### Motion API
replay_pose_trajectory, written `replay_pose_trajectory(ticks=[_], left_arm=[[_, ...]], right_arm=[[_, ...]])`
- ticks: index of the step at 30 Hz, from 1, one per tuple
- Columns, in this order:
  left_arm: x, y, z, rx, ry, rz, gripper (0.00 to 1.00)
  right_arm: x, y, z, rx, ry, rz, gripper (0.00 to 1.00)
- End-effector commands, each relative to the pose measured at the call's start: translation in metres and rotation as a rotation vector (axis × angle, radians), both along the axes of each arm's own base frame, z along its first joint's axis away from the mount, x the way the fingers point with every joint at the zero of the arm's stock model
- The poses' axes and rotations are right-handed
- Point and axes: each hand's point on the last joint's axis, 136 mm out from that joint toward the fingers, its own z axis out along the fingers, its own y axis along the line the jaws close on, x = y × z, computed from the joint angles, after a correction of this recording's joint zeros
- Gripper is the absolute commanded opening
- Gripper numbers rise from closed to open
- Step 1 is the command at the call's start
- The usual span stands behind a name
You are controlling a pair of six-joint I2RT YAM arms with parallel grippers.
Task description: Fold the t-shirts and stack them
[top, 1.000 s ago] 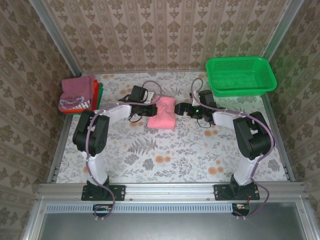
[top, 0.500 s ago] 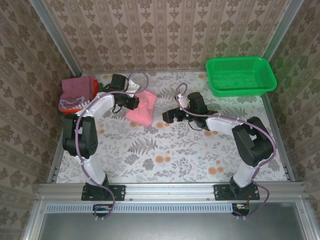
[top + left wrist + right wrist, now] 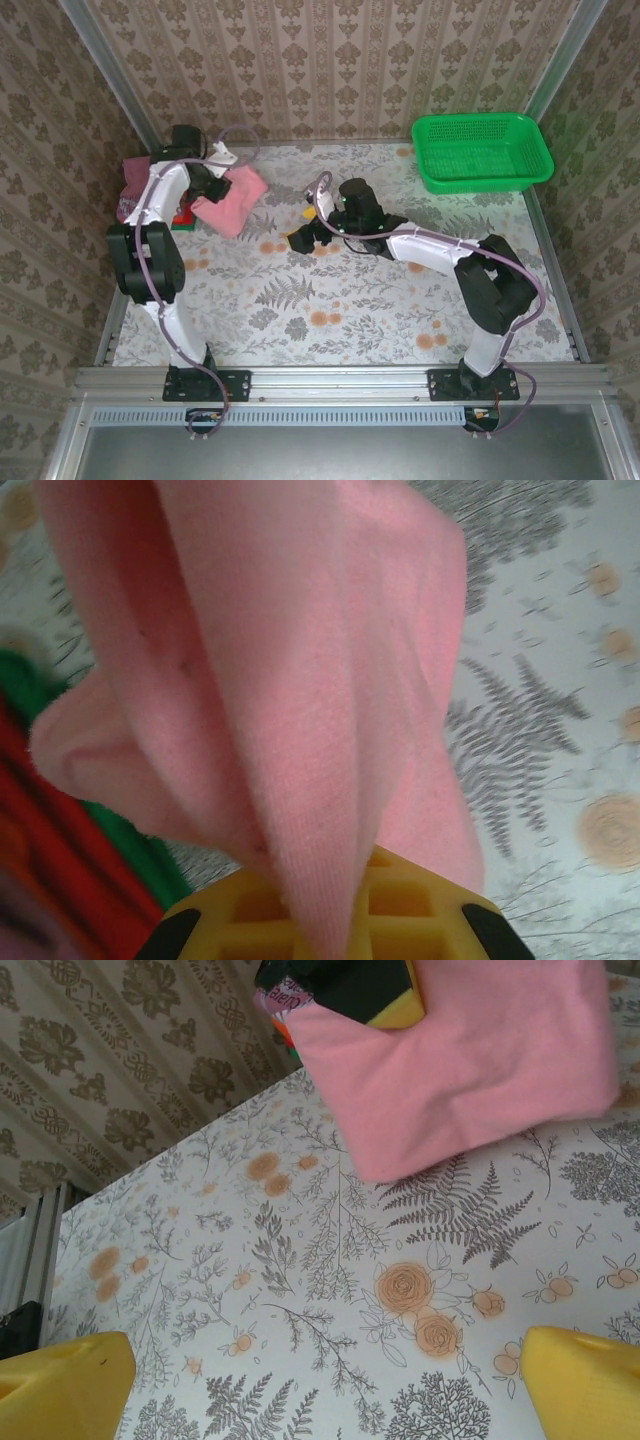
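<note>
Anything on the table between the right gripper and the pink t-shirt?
Nothing: in the right wrist view the floral table is bare from the open right gripper to the pink t-shirt.

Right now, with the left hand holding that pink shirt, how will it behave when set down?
Probably floppy: the pink shirt sags in loose folds from the left hand. Likely light, held by one edge. It may unfold on landing.
</note>
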Motion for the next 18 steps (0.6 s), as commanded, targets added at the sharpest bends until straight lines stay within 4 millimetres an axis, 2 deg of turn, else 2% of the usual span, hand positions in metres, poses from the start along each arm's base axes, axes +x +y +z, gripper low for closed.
replay_pose_trajectory(ticks=[1,11,14,18], left_arm=[[-0.002,0.024,0.011,0.062,0.010,-0.005,0.00],[0.010,0.086,0.064,0.112,-0.073,0.079,0.00],[0.013,0.094,0.083,0.069,-0.123,0.092,0.00],[0.015,0.105,0.092,0.070,-0.136,0.114,0.00]], right_arm=[[0.002,0.002,-0.009,-0.037,0.003,0.026,1.00],[0.004,0.002,-0.018,-0.076,0.016,0.026,1.00],[0.006,0.004,-0.019,-0.078,0.026,0.027,1.00],[0.012,0.005,-0.016,-0.066,0.017,0.002,1.00]])
